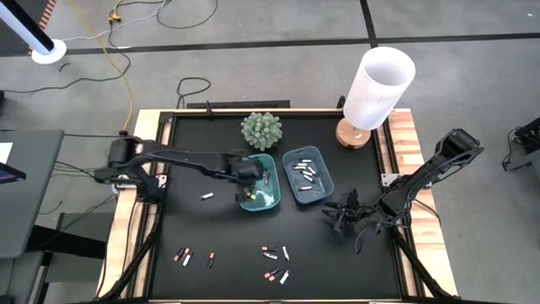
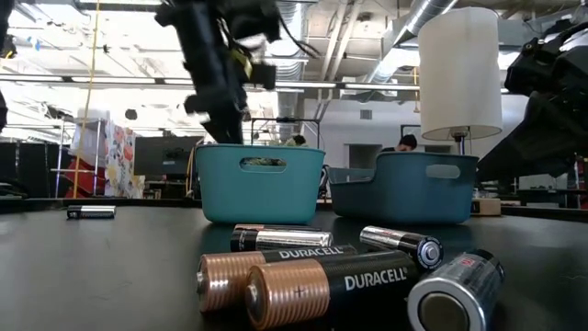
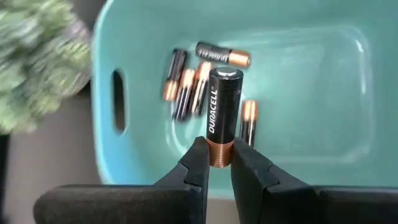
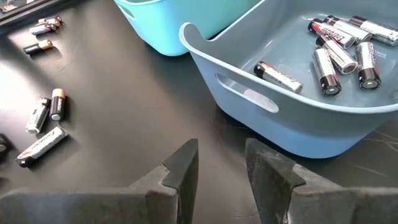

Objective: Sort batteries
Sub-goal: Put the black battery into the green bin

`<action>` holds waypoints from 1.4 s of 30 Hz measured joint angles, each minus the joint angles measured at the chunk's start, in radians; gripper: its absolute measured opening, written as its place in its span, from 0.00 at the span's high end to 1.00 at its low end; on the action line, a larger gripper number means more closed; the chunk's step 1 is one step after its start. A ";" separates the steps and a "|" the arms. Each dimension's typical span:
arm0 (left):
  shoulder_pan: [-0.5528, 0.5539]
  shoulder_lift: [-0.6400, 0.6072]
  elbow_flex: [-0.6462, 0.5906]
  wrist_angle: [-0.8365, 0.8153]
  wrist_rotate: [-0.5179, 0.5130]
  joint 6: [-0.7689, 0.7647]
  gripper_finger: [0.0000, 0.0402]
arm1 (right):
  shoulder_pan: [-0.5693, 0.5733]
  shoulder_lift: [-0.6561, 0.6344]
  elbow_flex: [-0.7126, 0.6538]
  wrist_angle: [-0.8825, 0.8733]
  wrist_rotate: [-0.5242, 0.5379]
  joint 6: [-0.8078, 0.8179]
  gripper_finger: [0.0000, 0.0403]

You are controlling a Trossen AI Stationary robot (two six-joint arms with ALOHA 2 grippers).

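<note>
- Duracell battery [image 3: 221,115] — clamped by its copper end in my left gripper [image 3: 217,163], above the teal tray [image 3: 311,81] of matching cells.
- Next — I judge — release it there.
- My right gripper [image 4: 221,163] waits beside the blue tray [image 4: 261,99], fingers apart, empty.

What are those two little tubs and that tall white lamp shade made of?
Both tubs, the teal tub and the blue-grey tub, look like moulded plastic: smooth, softly glossy walls with rounded rims and cut-out handle slots. The lamp shade seems matte white fabric or paper; its base looks like wood.
</note>
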 joint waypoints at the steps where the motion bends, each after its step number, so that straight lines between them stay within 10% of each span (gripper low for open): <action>1: 0.000 0.030 0.010 0.010 0.000 0.016 0.91 | 0.000 0.000 0.000 0.000 0.000 0.000 0.63; 13: 0.033 0.226 0.063 0.117 0.095 0.020 0.90 | 0.000 0.000 0.000 -0.001 0.000 0.000 0.63; 42: 0.042 0.226 0.063 0.099 0.116 -0.031 0.88 | 0.000 0.000 0.000 -0.001 0.000 0.000 0.63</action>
